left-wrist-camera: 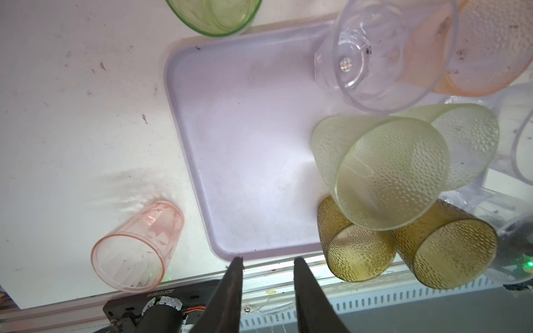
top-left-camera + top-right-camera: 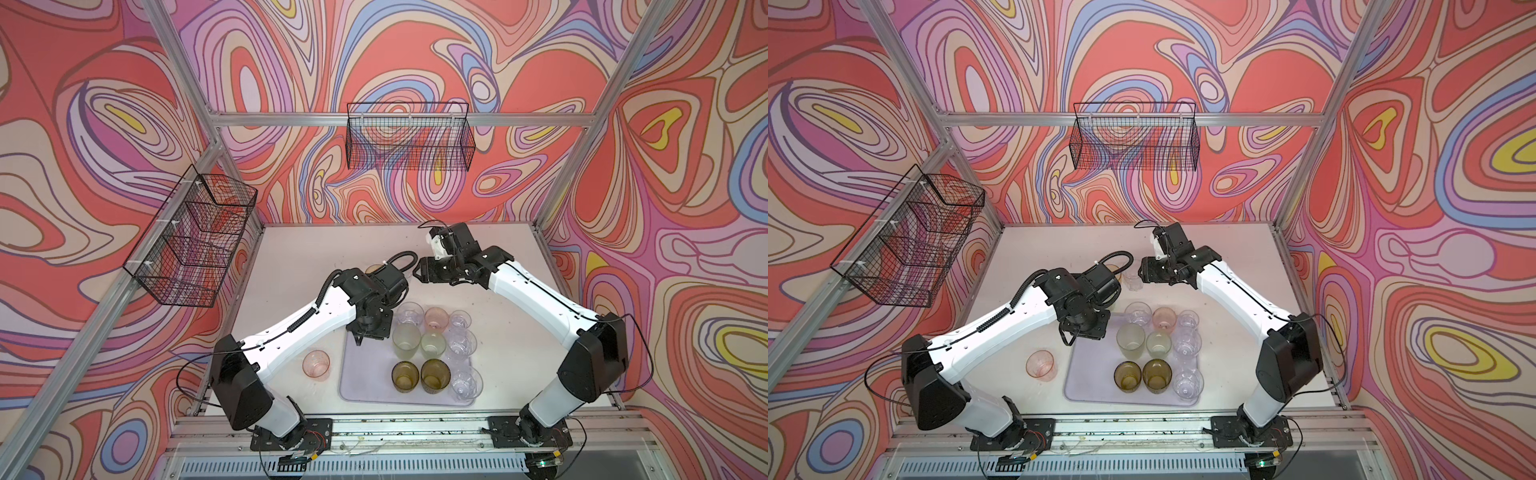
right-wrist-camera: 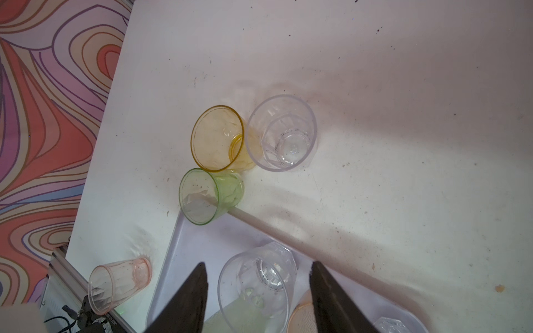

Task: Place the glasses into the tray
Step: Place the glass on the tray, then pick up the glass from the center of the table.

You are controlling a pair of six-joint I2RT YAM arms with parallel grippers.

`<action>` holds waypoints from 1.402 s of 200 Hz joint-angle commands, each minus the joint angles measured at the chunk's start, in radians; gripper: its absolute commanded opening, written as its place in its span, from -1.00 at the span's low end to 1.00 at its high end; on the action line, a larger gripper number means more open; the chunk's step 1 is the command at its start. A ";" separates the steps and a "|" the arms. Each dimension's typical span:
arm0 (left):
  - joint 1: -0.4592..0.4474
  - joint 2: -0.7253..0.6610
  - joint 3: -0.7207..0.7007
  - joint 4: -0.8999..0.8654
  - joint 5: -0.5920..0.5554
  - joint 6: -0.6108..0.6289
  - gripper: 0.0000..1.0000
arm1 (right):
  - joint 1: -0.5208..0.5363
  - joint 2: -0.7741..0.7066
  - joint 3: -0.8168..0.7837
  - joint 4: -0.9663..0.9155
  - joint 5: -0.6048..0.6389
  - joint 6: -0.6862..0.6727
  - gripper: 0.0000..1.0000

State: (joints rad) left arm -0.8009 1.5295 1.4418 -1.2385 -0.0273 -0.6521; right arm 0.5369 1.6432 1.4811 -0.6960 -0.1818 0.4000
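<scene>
A: Why does the left tool (image 1: 268, 259) hang with its jaws only partly apart and nothing in them?
B: It sits above the bare half of the tray (image 1: 245, 138). The glasses already in, the olive-brown pair (image 1: 357, 250) and the frosted green ones (image 1: 392, 173) among them, are packed on that tool's right, likely to keep room for the rest.
A: What is not yet in?
B: The pink glass (image 1: 135, 248), upright on the tabletop (image 3: 375, 115) to that tool's left, just beside the tray's rim.
A: And the right tool (image 3: 258, 263)?
B: Jaws wide, gripping nothing as far as I can tell. The clear tumbler (image 3: 253, 288) framed between them stands in the tray beneath. Beyond its tips, outside the tray, cluster the green glass (image 3: 209, 196), right at the tray's corner, the amber-yellow glass (image 3: 219, 138) and the clear glass (image 3: 284, 134), the last two touching. Wide jaws would suit those broad rims, I think.
</scene>
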 commanded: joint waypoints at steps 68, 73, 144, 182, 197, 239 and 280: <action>0.183 0.161 0.053 0.151 -0.011 0.166 -0.32 | -0.006 0.004 0.029 -0.029 -0.009 -0.024 0.20; 0.194 0.169 0.056 0.158 -0.011 0.173 -0.32 | -0.006 0.003 0.028 -0.030 -0.010 -0.023 0.20; 0.299 0.234 0.042 0.285 0.030 0.199 -0.30 | -0.006 0.003 0.023 -0.026 -0.015 -0.018 0.21; 0.343 0.251 0.021 0.345 0.068 0.197 -0.30 | -0.006 0.008 0.026 -0.024 -0.018 -0.018 0.21; 0.354 0.262 0.011 0.364 0.083 0.194 -0.30 | -0.006 0.011 0.030 -0.028 -0.018 -0.018 0.21; 0.372 0.280 -0.016 0.407 0.092 0.183 -0.36 | -0.006 0.011 0.033 -0.029 -0.018 -0.018 0.21; 0.385 0.302 -0.037 0.445 0.116 0.174 -0.45 | -0.006 0.010 0.034 -0.032 -0.021 -0.018 0.20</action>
State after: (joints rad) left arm -0.4282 1.8053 1.4254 -0.8303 0.0669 -0.4690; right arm 0.5369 1.6451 1.4883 -0.7189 -0.1993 0.3855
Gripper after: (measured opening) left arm 0.290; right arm 0.605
